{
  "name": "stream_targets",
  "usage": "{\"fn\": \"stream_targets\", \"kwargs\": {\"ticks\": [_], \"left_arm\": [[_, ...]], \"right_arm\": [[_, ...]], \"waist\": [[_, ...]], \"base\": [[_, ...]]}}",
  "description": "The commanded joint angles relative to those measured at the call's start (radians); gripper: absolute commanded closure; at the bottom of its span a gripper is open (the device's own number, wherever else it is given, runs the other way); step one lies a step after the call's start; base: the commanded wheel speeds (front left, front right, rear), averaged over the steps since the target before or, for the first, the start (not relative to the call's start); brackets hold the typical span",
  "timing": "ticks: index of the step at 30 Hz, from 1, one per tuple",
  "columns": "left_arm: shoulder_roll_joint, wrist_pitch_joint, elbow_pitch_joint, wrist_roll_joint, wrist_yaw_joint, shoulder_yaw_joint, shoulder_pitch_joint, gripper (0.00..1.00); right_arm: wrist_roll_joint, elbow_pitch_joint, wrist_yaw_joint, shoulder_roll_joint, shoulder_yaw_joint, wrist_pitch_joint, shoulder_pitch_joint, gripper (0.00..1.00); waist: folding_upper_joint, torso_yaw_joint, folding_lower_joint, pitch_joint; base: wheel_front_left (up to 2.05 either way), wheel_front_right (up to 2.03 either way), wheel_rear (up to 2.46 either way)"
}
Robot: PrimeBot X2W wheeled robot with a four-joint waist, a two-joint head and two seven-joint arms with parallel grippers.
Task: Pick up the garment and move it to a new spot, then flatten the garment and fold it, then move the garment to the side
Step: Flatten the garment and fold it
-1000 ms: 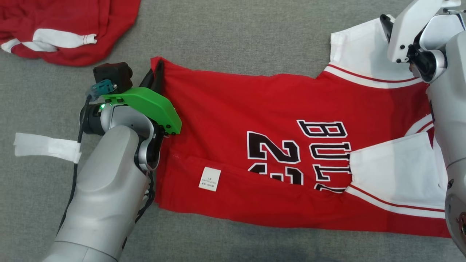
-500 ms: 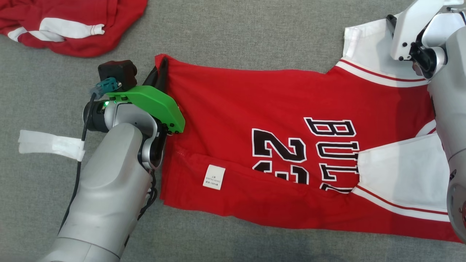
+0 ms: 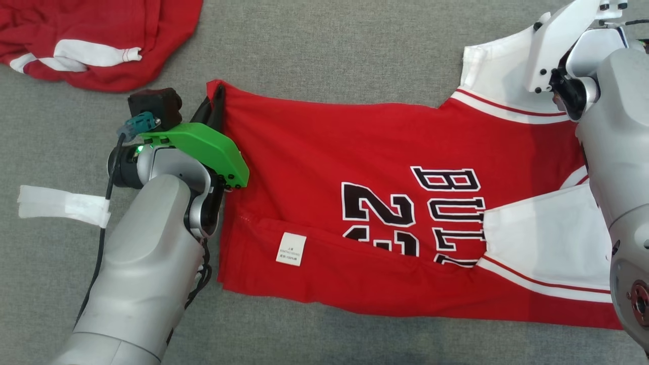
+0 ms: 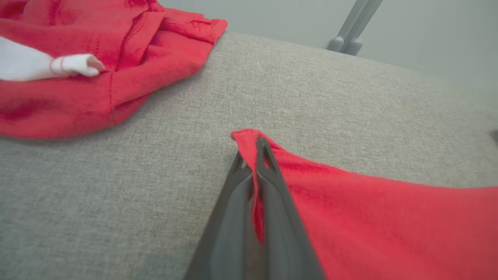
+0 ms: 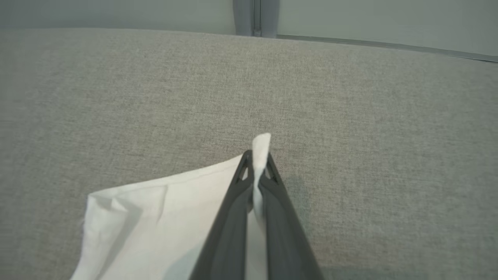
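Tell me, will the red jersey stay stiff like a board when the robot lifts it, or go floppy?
Probably floppy: the red jersey is thin cloth, and its corner bunches up where the left jaws pinch it. The middle would likely sag between the two pinched ends. It looks light too; its white sleeve creases easily.

Your left gripper (image 4: 256,146) is pinched tight on the jersey's (image 3: 329,147) red far-left corner, and the left forearm (image 3: 147,263) angles in along its left edge. Your right gripper (image 5: 256,157) is clamped on its white far-right corner, with the right forearm (image 3: 621,167) over its right side.
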Motion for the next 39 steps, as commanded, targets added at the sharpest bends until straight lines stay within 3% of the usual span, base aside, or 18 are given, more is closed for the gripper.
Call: {"fn": "stream_targets", "kwargs": {"ticks": [1,10,25,31,39], "left_arm": [[0.015,-0.005,0.002,-0.009,0.0,0.007,0.002,1.0],[0.048,0.007,-0.011,-0.03,0.011,0.023,0.043,1.0],[0.117,-0.004,-0.168,-0.058,0.043,0.046,0.183,1.0],[0.125,-0.031,-0.294,-0.081,0.076,0.066,0.321,1.0],[0.153,-0.067,-0.47,-0.102,0.123,0.088,0.497,1.0]], "right_arm": [[0.018,0.002,-0.001,0.005,0.005,-0.016,-0.006,1.0],[0.181,-0.067,-0.001,-0.004,0.119,-0.105,0.047,1.0],[0.547,-0.446,-0.001,-0.154,0.349,-0.212,0.31,1.0],[0.628,-0.615,-0.001,-0.203,0.359,-0.26,0.502,1.0],[0.632,-0.794,-0.001,-0.22,0.291,-0.293,0.754,1.0]], "waist": [[0.0098,-0.011,0.0,-0.014],[0.0098,-0.063,0.0,-0.079],[0.0098,-0.129,0.0,-0.168],[0.0098,-0.14,0.0,-0.204],[0.0098,-0.152,0.0,-0.229]], "base": [[0.0,0.0,0.0],[0.0,0.0,0.0],[0.0,0.0,0.0],[0.0,0.0,0.0],[0.0,0.0,0.0]]}}
